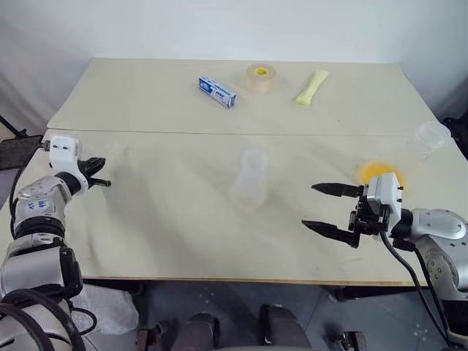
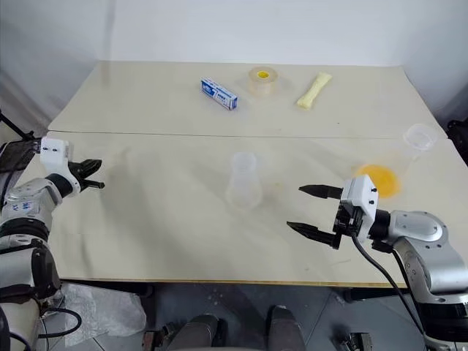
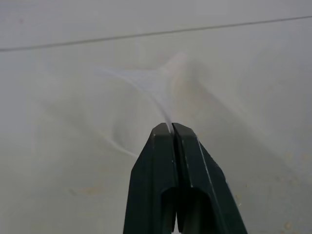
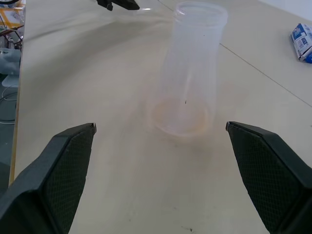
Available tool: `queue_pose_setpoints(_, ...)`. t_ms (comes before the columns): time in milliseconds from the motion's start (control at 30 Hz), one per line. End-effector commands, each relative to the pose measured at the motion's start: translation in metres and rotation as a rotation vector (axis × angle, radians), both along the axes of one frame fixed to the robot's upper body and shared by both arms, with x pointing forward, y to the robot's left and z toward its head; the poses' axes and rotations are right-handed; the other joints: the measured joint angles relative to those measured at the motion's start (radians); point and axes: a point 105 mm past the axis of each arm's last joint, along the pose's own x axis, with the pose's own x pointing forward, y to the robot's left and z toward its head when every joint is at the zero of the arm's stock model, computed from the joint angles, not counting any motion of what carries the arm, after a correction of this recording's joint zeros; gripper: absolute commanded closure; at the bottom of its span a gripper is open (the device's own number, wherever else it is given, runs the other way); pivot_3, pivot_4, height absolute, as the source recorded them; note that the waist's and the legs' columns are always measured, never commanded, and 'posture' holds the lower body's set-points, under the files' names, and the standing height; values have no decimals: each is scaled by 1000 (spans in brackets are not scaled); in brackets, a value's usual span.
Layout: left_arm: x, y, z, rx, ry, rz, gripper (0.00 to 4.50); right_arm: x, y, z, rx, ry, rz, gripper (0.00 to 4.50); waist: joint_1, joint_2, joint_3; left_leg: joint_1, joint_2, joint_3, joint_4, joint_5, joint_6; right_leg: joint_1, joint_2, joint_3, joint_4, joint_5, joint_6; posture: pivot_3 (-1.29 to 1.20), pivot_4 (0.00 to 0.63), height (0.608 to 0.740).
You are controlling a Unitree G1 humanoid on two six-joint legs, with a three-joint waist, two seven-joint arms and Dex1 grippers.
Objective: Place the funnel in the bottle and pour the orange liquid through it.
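Two grippers frame the table. My left gripper (image 3: pixel 172 127) is pinched on the thin rim of the small, clear, colourless plastic funnel (image 3: pixel 146 85), at nine o'clock on the near table (image 1: pixel 175 241). My right gripper (image 1: pixel 326 207), at four o'clock, stands wide and empty. The tall, clear, straight-necked bottle (image 1: pixel 249 178) stands at centre. The translucent orange liquid (image 1: pixel 379 174) pools in a clear, round-based flask (image 1: pixel 420 150) at three o'clock. The funnel looks light, stiff and slippery; a rim grip seems best.
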Motion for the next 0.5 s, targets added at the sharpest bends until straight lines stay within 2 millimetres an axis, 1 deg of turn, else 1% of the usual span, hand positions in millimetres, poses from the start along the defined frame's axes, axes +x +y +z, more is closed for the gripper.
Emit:
queue_pose_setpoints(33,-6,3,7,10,-10,-29,4455,-1,-1,11,-8,-58,4,0,0,0,0,0,0,0,0,0,0,0,0,0,0,0,0,0,150,740)
queue_pose_setpoints(233,-11,-5,16,1,-36,-115,4455,-1,-2,11,-8,-58,0,0,0,0,0,0,1,0,0,0,0,0,0,0,0,0,0,0,150,740)
queue_pose_setpoints(367,-23,-34,35,-14,-99,-314,4455,0,-4,14,-3,-67,-5,0,-1,0,0,0,1,0,0,0,0,0,-2,1,0,0,0,0,150,740)
queue_pose_setpoints(500,-42,-63,57,-24,-149,-480,4455,-1,-8,19,10,-78,-4,0,-1,0,0,-1,2,0,0,0,0,0,-3,2,-1,0,0,0,150,740)
